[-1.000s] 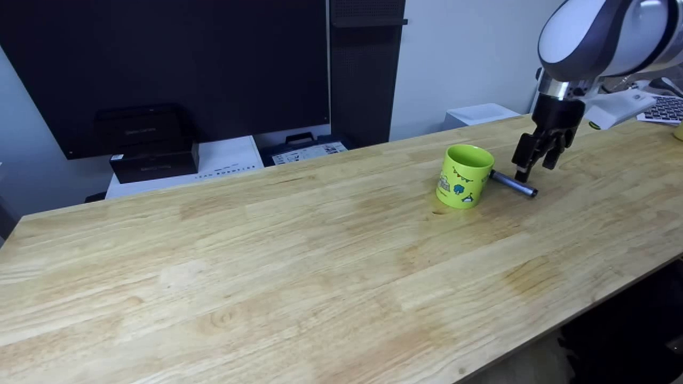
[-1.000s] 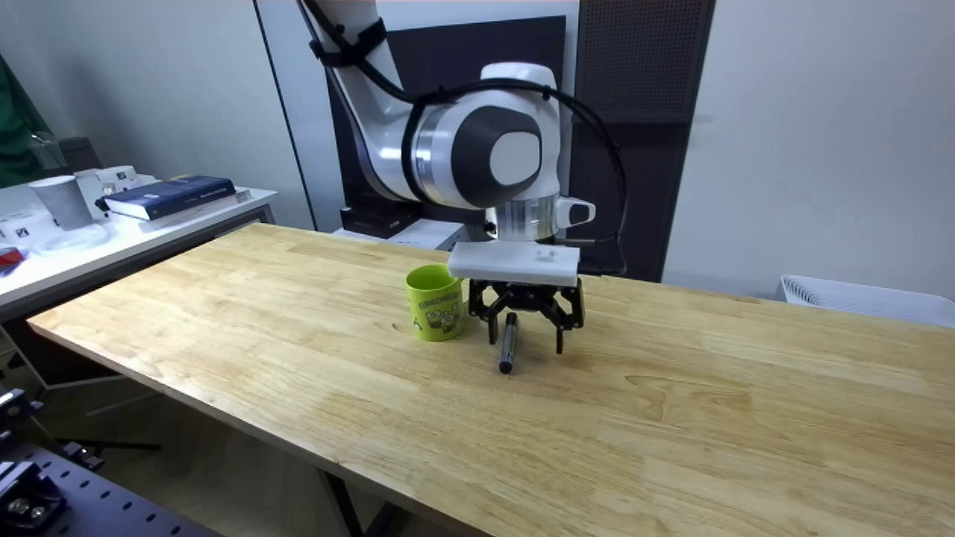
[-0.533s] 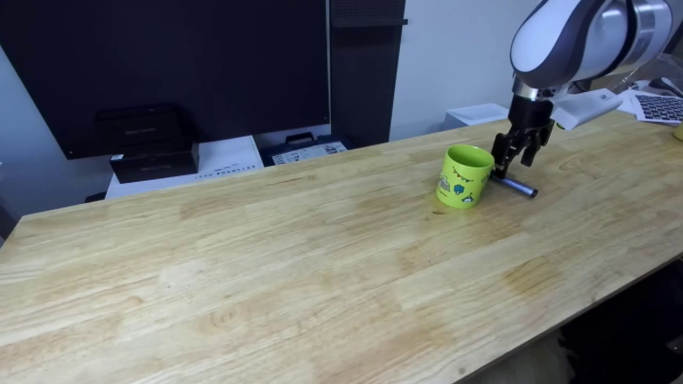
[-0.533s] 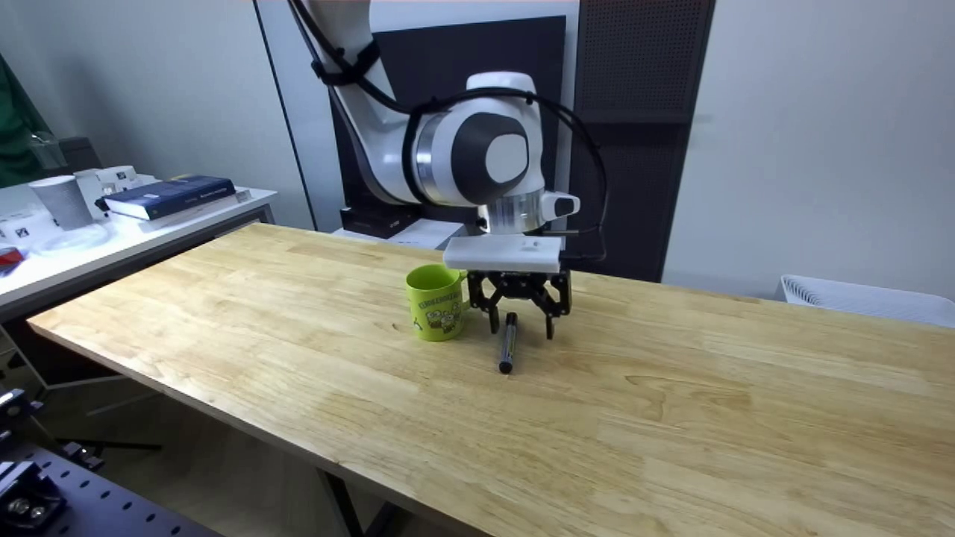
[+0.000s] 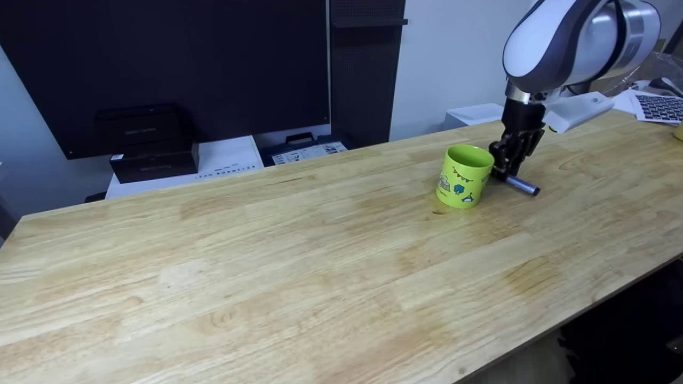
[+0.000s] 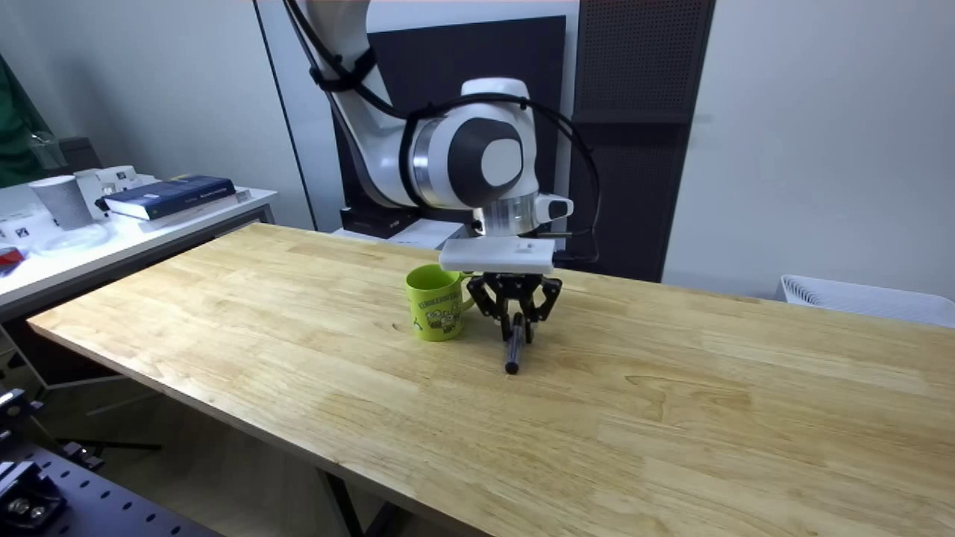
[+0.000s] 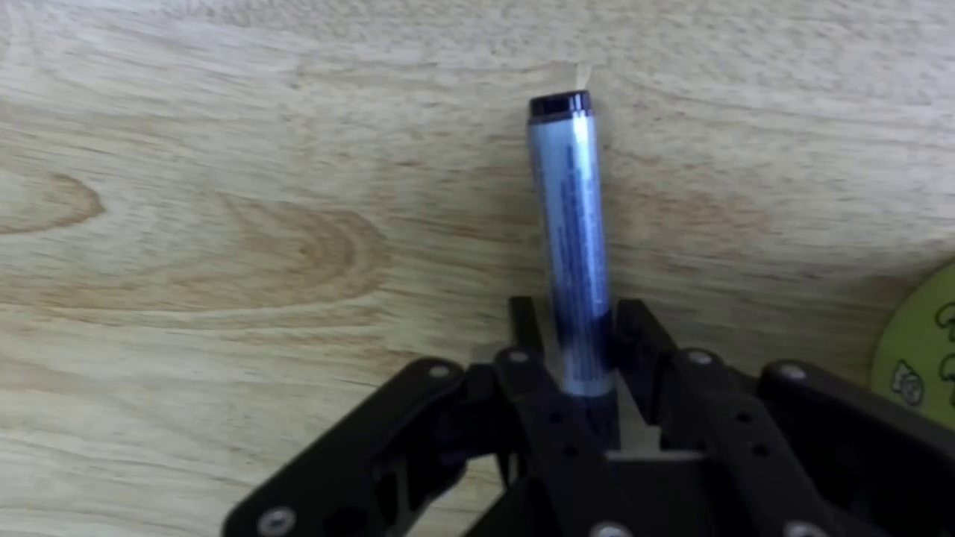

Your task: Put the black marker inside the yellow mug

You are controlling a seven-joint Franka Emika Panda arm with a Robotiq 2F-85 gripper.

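The black marker (image 7: 573,209) lies flat on the table, its cap end under my gripper (image 7: 577,309). In the wrist view the jaws stand narrow around it: the right finger is at or against its side, while a slim gap shows beside the left finger (image 7: 524,321). Close by stands the yellow mug (image 5: 461,181), upright, with printed drawings on its side; its handle points toward the gripper in an exterior view (image 6: 435,306). Only a strip of the mug shows at the right edge of the wrist view. Its floor inside is hidden.
The wooden table (image 5: 267,266) has its back edge behind the mug. A keyboard (image 5: 661,109) lies at the far right. A side table with a blue book (image 6: 168,195) and a grey cup (image 6: 63,201) stands apart from the wooden one.
The gripper has moved toward the mug side, over the marker's cap end, and its jaws have drawn in from wide to narrow. The marker has shifted slightly on the table; the mug has stayed put.
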